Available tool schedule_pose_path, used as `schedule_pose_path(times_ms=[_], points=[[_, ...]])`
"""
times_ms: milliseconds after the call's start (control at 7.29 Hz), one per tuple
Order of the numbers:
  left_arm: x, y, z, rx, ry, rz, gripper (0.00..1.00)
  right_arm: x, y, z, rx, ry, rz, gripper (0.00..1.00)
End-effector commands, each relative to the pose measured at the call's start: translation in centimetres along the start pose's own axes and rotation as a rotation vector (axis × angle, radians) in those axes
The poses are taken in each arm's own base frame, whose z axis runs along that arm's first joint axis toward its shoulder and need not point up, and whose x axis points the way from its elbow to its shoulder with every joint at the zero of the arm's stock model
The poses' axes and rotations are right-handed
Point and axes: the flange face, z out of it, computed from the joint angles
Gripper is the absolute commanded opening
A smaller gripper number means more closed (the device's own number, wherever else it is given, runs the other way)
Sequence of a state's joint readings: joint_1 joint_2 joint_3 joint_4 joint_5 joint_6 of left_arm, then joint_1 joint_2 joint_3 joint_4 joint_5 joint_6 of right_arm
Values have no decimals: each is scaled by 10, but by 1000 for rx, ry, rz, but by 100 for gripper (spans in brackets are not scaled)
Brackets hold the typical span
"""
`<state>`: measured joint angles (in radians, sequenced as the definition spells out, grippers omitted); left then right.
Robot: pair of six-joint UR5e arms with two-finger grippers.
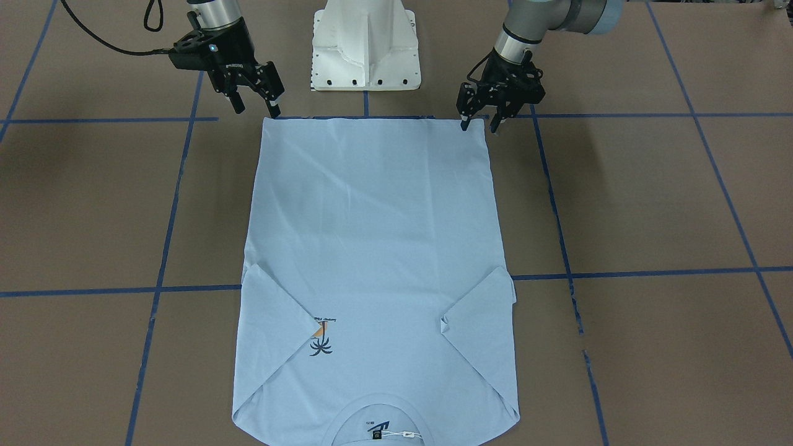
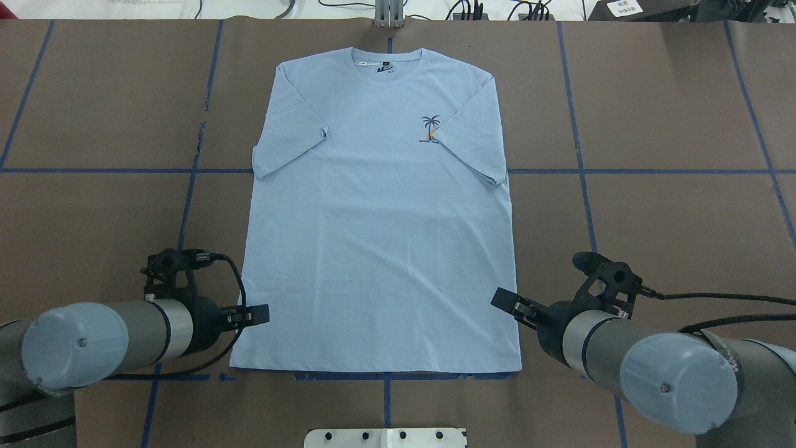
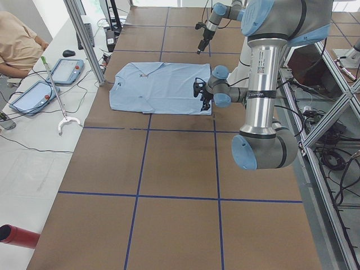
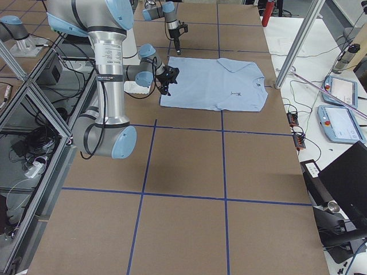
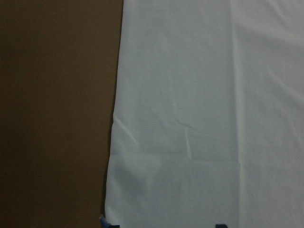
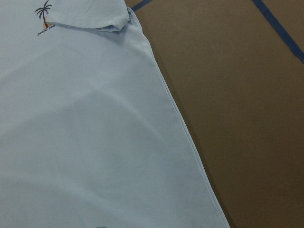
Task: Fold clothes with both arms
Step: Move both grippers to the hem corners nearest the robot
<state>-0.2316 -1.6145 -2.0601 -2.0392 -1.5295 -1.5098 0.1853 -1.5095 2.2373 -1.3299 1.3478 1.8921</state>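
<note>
Empty, spread left end effector (image 1: 479,127) at one o'clock hem corner of T-shirt (image 1: 372,248), right end effector (image 1: 256,113) likewise at eleven o'clock

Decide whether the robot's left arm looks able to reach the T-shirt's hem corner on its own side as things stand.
Probably yes. The left gripper hangs open right by that hem corner of the T-shirt, and nothing lies between them on the table.

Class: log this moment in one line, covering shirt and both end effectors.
T-shirt: flat, sleeves folded in | left end effector: open, by hem corner | right end effector: open, by other hem corner
</note>
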Motion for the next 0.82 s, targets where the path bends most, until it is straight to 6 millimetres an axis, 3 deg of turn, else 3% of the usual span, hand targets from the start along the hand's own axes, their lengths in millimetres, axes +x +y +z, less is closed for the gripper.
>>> schedule_pose_path(times_ms=[0, 274, 549, 686], points=[[-5, 26, 12, -39, -44, 10, 73, 1, 1, 1, 2, 5, -2, 94], [-5, 40, 21, -61, -78, 7, 70, 1, 1, 1, 2, 4, -1, 95], [-1, 52, 27, -78, -79, 2, 60, 5, 0, 2, 8, 12, -2, 95], [2, 52, 27, -78, -74, 1, 45, 5, 0, 2, 8, 12, -2, 95]])
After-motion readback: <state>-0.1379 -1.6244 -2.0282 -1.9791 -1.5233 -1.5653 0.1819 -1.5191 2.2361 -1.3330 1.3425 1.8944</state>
